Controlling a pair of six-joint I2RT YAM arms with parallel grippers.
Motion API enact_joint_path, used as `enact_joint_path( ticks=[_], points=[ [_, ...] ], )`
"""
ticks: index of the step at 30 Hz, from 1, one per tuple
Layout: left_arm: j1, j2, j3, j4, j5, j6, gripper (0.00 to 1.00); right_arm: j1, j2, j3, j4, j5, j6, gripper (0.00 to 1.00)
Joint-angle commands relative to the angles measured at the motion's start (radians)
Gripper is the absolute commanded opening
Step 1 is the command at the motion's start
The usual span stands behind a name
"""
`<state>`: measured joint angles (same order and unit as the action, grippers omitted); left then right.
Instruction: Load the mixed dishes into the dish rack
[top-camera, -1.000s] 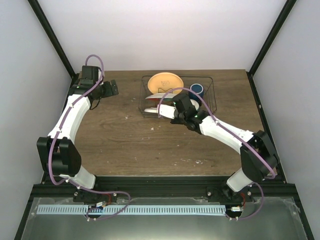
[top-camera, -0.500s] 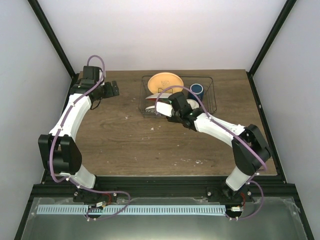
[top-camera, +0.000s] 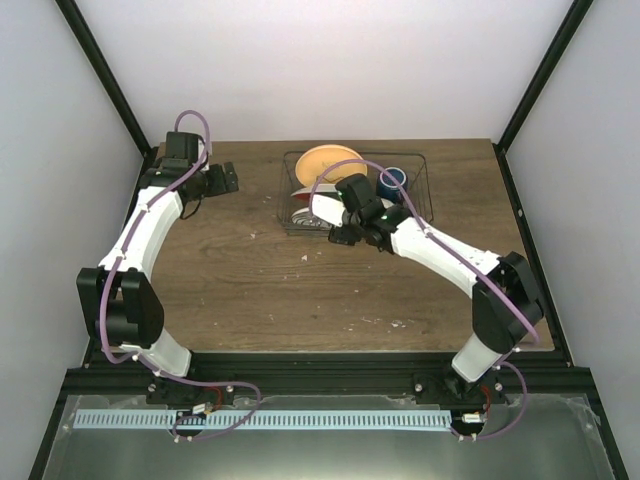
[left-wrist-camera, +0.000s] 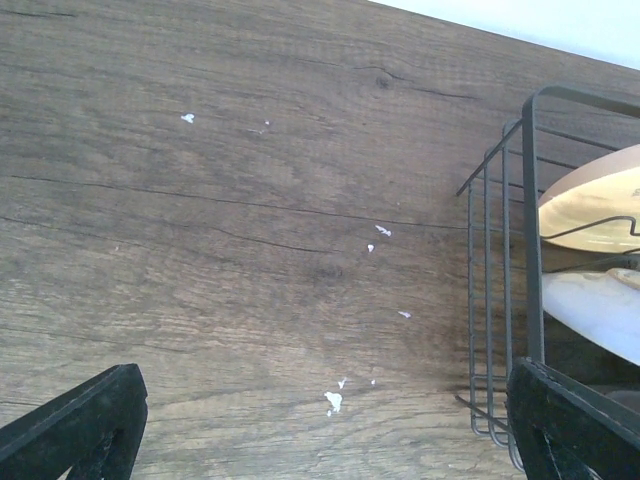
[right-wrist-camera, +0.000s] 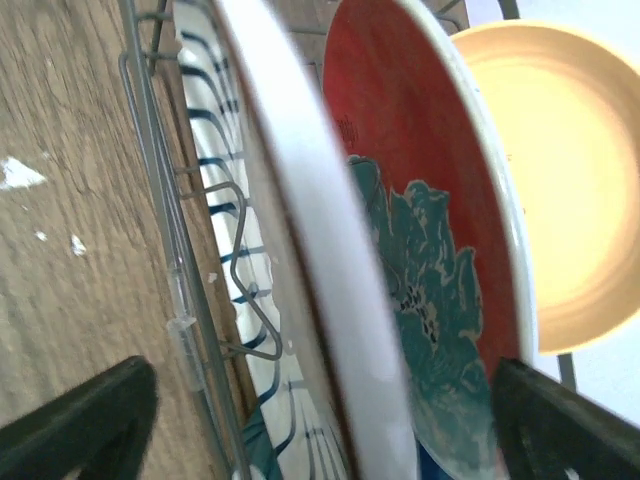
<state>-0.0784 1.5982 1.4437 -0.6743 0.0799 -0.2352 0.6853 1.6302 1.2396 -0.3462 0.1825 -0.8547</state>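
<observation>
Since a second ago, the right tool (right-wrist-camera: 320, 425) has let go. Its jaws now stand wide apart, one on each side of a white-edged dish (right-wrist-camera: 300, 200). That dish stands on its edge in the dish rack (left-wrist-camera: 528, 250). Just behind it is the red-and-teal floral plate (right-wrist-camera: 420, 250). Next comes the orange-yellow plate (right-wrist-camera: 560, 180), at the rack's 12 o'clock end. The dark blue mug (top-camera: 393, 180) sits at the rack's 3 o'clock side. The rack is at 12 o'clock on the counter (top-camera: 250, 280). The left tool (left-wrist-camera: 320, 425) hangs over the counter at the rack's 9 o'clock, jaws wide apart and holding nothing.
</observation>
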Motion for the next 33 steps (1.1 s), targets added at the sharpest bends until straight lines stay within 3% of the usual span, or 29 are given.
enact_joint_path(
  ticks=[1, 10, 13, 19, 27, 33],
  points=[
    [0.006, 0.011, 0.034, -0.001, 0.017, 0.0, 1.0, 0.007, -0.079, 0.1, -0.083, -0.022, 0.086, 0.97],
    [0.015, 0.022, 0.084, 0.04, 0.109, -0.032, 1.0, -0.027, -0.039, 0.346, -0.227, -0.146, 0.301, 1.0],
    [0.021, 0.038, 0.117, 0.026, 0.126, -0.042, 1.0, -0.066, -0.039, 0.371, -0.203, -0.164, 0.349, 1.0],
    [0.033, 0.054, 0.164, 0.028, 0.121, -0.06, 1.0, -0.327, 0.057, 0.487, -0.224, -0.219, 0.602, 1.0],
    [0.048, 0.119, 0.29, -0.035, -0.023, -0.02, 1.0, -0.655, 0.186, 0.517, -0.189, -0.245, 0.92, 1.0],
    [0.087, 0.148, 0.306, -0.028, -0.026, -0.01, 1.0, -0.801, 0.274, 0.506, -0.205, -0.2, 0.989, 1.0]
  ],
)
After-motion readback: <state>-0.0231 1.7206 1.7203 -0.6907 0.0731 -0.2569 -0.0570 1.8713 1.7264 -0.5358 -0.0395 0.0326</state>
